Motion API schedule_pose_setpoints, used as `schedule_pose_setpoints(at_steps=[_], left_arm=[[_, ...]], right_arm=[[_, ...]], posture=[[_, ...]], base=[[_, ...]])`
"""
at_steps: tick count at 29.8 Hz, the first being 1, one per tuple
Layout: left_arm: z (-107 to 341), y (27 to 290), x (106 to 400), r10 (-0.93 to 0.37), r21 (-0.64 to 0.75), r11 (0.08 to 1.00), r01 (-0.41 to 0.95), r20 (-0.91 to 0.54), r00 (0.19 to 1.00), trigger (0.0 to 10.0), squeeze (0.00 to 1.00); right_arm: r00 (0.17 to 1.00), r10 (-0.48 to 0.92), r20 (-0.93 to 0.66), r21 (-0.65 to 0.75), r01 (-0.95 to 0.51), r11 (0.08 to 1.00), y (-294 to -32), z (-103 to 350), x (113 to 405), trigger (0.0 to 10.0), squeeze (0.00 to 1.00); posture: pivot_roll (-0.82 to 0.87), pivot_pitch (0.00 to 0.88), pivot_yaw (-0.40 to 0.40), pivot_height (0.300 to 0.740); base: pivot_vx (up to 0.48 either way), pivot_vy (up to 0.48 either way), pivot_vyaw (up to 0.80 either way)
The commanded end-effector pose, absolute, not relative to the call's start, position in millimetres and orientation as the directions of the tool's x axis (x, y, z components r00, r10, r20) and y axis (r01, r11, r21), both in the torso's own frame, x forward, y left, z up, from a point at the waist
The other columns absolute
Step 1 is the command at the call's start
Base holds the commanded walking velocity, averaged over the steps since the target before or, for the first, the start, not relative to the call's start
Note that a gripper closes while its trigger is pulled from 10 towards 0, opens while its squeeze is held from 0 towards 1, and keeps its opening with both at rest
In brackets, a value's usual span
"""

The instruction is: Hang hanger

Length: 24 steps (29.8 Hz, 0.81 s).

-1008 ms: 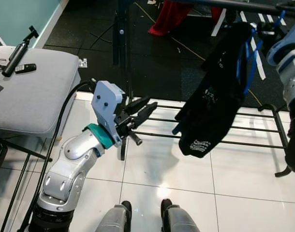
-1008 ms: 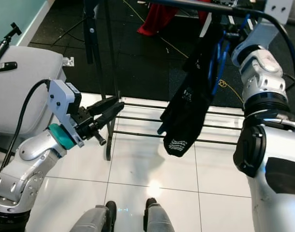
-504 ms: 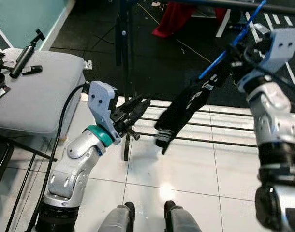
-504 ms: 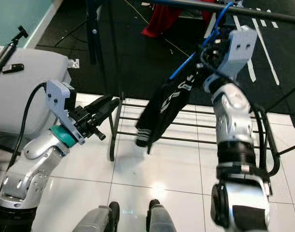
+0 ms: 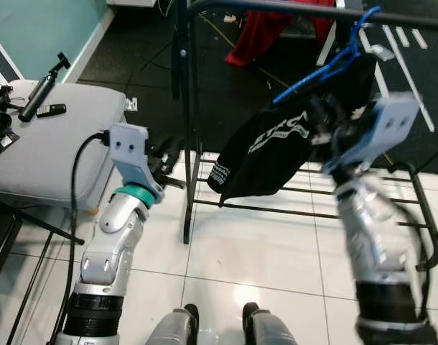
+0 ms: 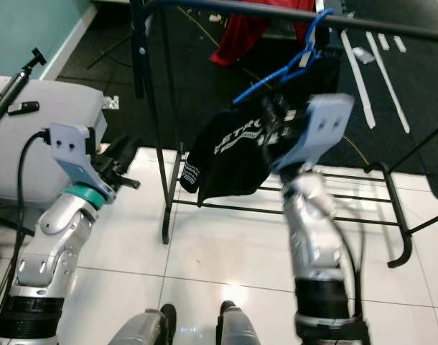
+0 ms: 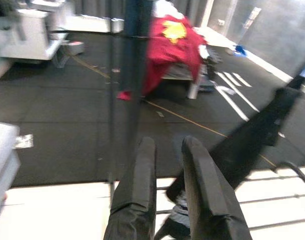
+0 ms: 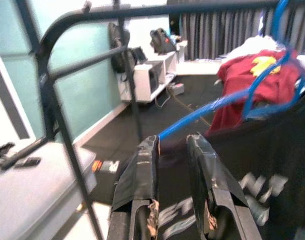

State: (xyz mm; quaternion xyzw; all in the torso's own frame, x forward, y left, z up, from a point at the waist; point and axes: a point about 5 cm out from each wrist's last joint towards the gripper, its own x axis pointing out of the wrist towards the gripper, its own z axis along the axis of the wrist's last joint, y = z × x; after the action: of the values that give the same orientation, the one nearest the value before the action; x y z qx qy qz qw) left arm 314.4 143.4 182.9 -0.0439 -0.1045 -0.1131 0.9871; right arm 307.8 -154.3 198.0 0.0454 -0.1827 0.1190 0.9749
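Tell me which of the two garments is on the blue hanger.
The black garment with white lettering, hanging from the rack rail. The red garment lies beyond the rack, not on the blue hanger.

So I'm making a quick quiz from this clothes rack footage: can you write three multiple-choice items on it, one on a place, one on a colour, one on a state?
1. Where is the hanger's hook?
A. over the rack's top bar
B. on the floor tiles
C. on the grey cushion

2. What colour is the hanger?
A. red
B. blue
C. white

3. How do the left gripper's fingers stand?
A. clamped on the hanger
B. holding the red cloth
C. slightly apart, holding nothing

Key:
1 A, the blue hanger curls its hook over the rack's top bar, with the right gripper at the shoulder of the black garment.
2 B, its wire is bright blue against the black garment.
3 C, the left gripper shows a gap between its fingers and nothing in it; the red cloth lies far behind.
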Motion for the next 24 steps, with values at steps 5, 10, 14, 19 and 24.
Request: schedule_pose_setpoints(at_steps=[5,10,14,19,24], left_arm=[[151,145,312,-0.208,-0.116,0.968,0.222,0.12,0.971,10.0,0.0],[107,147,302,-0.183,-0.085,0.98,0.18,-0.03,0.983,10.0,0.0],[96,145,298,-0.156,-0.073,0.986,0.152,-0.067,0.985,10.0,0.0],[93,144,298,-0.159,-0.075,0.985,0.154,-0.07,0.985,10.0,0.0],[93,140,299,-0.168,-0.062,0.984,0.165,-0.05,0.985,10.0,0.0]], right_arm=[[0.965,0.258,0.053,-0.008,-0.258,0.966,-146,130,305,10.0,0.0],[0.96,0.156,-0.233,0.013,-0.157,0.988,-150,66,293,10.0,0.0],[0.959,0.105,-0.262,0.048,-0.096,0.994,-150,56,289,10.0,0.0],[0.959,0.117,-0.26,0.031,-0.112,0.993,-147,55,289,10.0,0.0],[0.951,0.183,-0.251,-0.006,-0.19,0.982,-132,54,290,10.0,0.0]], posture=[[-0.06,0.094,0.032,0.74],[-0.06,0.101,0.029,0.74],[-0.06,0.103,0.032,0.74],[-0.06,0.104,0.032,0.74],[-0.04,0.103,0.045,0.74]], base=[[0.0,0.0,0.0],[0.0,0.0,0.0],[0.0,0.0,0.0],[0.0,0.0,0.0],[0.0,0.0,0.0]])
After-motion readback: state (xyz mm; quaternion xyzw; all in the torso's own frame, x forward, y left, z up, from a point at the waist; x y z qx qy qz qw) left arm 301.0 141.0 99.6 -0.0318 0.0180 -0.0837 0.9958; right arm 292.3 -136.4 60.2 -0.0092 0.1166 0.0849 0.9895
